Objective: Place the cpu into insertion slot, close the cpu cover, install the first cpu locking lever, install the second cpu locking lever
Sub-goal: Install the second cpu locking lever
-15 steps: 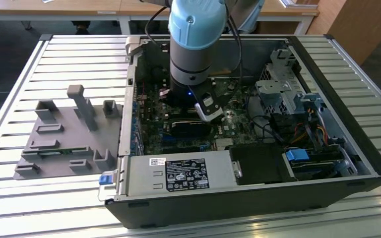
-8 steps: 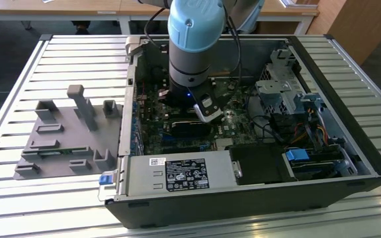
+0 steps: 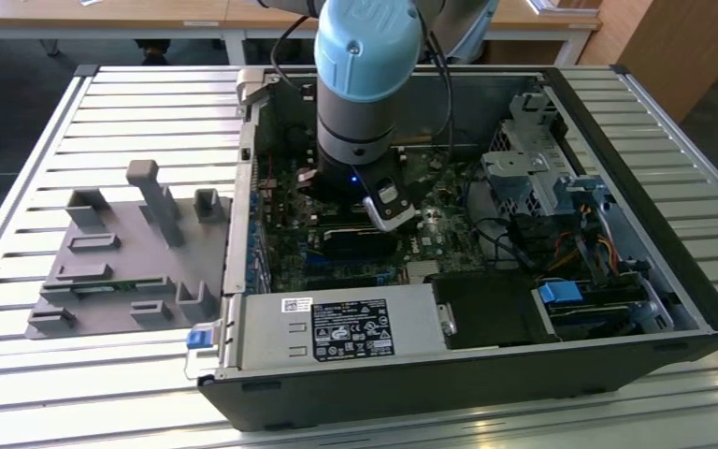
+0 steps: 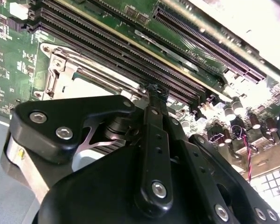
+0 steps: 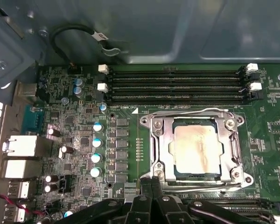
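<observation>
First wrist view | matte beige square cpu (image 5: pixel 197 148) under silvery cpu cover (image 5: pixel 159 150) | black fingers (image 5: pixel 150 185) pressed together

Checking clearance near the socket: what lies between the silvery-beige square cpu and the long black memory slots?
In the first wrist view, the silvery-beige square cpu is separated from the long black memory slots by the silvery metal cpu cover frame, a wire lever and green board.

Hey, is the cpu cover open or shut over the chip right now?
Shut: in the first wrist view the cpu cover lies flat around the cpu, whose top shows through its window.
</observation>
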`<state>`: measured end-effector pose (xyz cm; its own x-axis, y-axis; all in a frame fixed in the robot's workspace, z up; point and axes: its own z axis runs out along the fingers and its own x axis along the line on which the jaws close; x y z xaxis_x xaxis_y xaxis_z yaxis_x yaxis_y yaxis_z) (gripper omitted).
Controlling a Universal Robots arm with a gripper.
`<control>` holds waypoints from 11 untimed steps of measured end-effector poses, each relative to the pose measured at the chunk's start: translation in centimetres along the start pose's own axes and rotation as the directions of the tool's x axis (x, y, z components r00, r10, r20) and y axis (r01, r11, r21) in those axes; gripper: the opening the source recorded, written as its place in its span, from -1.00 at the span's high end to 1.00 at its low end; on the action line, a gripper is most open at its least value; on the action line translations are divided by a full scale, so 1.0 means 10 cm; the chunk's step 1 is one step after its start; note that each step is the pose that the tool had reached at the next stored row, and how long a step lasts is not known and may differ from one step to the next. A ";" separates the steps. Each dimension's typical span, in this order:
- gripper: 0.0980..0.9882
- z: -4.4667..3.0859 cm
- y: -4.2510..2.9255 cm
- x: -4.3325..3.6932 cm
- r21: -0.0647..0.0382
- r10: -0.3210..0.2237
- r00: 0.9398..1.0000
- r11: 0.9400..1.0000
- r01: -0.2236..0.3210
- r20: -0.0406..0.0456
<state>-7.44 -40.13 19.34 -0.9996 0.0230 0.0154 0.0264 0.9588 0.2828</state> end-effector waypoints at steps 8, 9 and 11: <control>0.98 0.032 0.043 0.025 -0.008 0.000 1.000 1.000 0.000 0.000; 0.98 0.036 0.049 0.031 -0.008 0.000 1.000 1.000 0.000 0.000; 0.98 0.046 0.058 0.044 -0.010 0.000 1.000 1.000 0.000 0.000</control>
<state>-7.87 -39.44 19.07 -0.9996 0.0228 0.0154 0.0263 0.9560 0.2922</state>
